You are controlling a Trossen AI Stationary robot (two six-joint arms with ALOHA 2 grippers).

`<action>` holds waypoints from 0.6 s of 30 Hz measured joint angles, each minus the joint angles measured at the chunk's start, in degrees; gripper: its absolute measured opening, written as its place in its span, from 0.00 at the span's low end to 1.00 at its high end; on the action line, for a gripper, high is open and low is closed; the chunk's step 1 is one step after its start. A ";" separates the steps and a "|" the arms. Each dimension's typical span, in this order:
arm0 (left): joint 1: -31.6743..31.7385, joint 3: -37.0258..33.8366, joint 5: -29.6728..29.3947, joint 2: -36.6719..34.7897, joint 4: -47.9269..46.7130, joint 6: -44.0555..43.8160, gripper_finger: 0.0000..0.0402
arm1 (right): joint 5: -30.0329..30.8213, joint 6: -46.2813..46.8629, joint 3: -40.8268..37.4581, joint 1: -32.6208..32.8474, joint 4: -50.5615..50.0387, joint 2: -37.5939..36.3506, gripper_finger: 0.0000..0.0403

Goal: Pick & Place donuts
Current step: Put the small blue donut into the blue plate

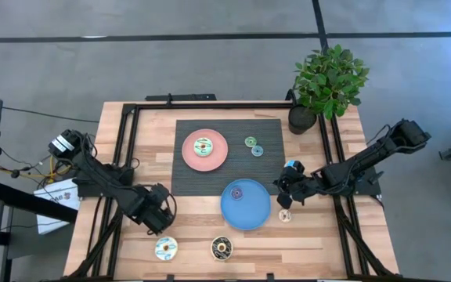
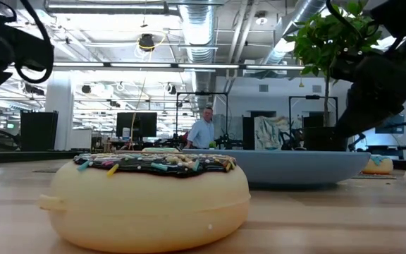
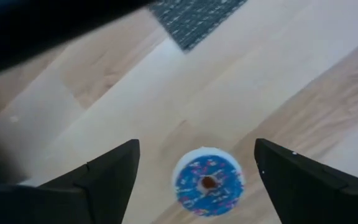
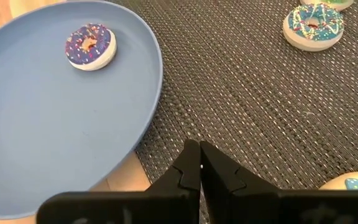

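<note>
Left gripper [image 3: 194, 163], fingers spread, hovers over the blue-iced donut [image 1: 166, 248] at the table's near left (apparently to grasp it); right gripper [image 4: 199, 167], pressed together, waits beside the blue plate [image 1: 233, 215].

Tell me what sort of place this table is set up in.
Most likely an open-plan robotics lab or workshop. The low view shows exposed ceiling ducts, desks with monitors and a person standing far behind. The high view shows a wooden table on a bare grey floor.
</note>
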 joint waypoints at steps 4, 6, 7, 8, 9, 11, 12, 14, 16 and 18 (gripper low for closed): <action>0.00 -0.21 0.12 0.07 0.33 -0.02 0.78 | 0.00 -0.02 0.00 0.00 0.43 0.00 0.00; 0.00 -1.40 0.81 0.07 1.20 -0.12 0.78 | 0.00 -0.04 0.00 0.00 0.41 0.00 0.00; 0.00 -2.18 1.68 0.09 2.01 -0.09 0.78 | 0.00 -0.02 0.00 0.00 0.43 0.00 0.00; 0.00 -3.07 2.52 0.09 3.46 0.08 0.78 | 0.00 -0.02 0.00 0.00 0.43 0.00 0.00; 0.00 -4.09 3.48 0.09 5.71 0.47 0.78 | 0.00 -0.02 0.00 0.00 0.41 0.00 0.00; 0.00 -6.04 4.71 0.09 10.19 0.55 0.78 | 0.00 -0.02 0.00 0.00 0.42 0.00 0.00; -0.02 -6.64 4.92 0.11 10.90 0.38 0.78 | 0.00 -0.02 0.00 0.00 0.43 0.00 0.00; -0.02 -7.41 5.92 0.11 10.93 -0.23 0.78 | 0.00 -0.02 0.00 0.00 0.43 0.00 0.00; 0.00 -7.73 6.60 0.11 10.42 -0.52 0.78 | 0.00 -0.02 0.00 0.00 0.43 0.00 0.00; -0.02 -7.96 7.83 0.11 10.64 -0.68 0.78 | 0.00 -0.02 0.00 0.00 0.62 0.00 0.00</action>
